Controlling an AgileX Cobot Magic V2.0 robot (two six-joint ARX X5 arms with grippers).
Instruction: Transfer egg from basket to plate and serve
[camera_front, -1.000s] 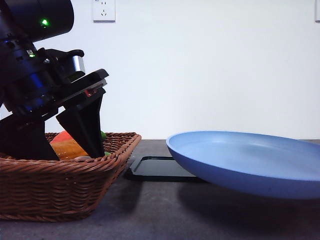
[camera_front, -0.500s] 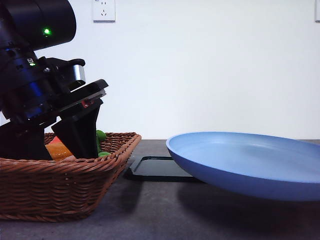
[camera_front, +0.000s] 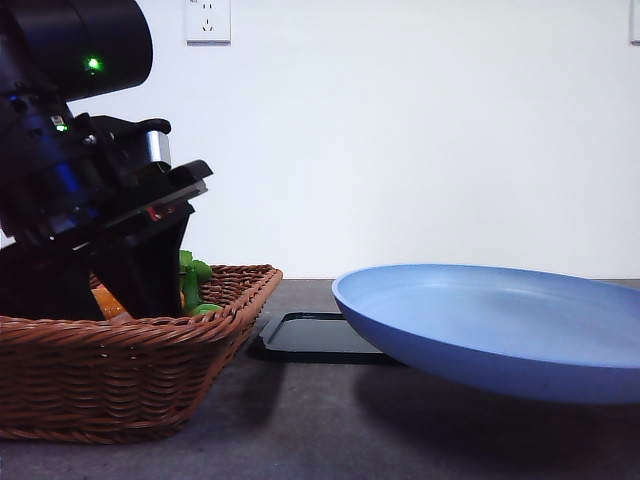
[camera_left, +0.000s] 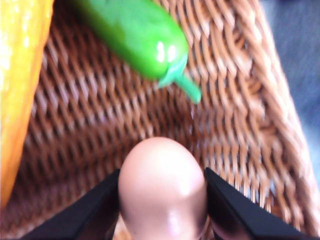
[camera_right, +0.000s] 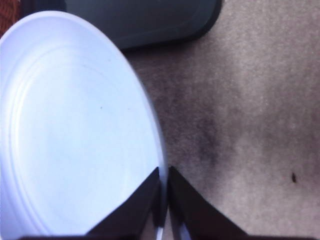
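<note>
The pinkish-brown egg (camera_left: 162, 187) lies on the floor of the brown wicker basket (camera_left: 240, 125), with a black finger of my left gripper (camera_left: 162, 212) pressed against each of its sides. In the front view that gripper (camera_front: 135, 285) reaches down into the basket (camera_front: 120, 370), whose rim hides the fingertips and the egg. The light blue plate (camera_front: 500, 330) hangs tilted above the table at the right. My right gripper (camera_right: 164, 200) is shut on the rim of the plate (camera_right: 65, 125).
A green pepper (camera_left: 135, 35) and a yellow corn cob (camera_left: 17, 75) lie in the basket beyond the egg. The pepper (camera_front: 192, 285) also shows over the rim in the front view. A flat black tray (camera_front: 315, 335) lies on the grey table between basket and plate.
My left arm has sunk deeper into the basket, covering most of the orange vegetable and uncovering the green pepper. The plate has stayed where it was.
</note>
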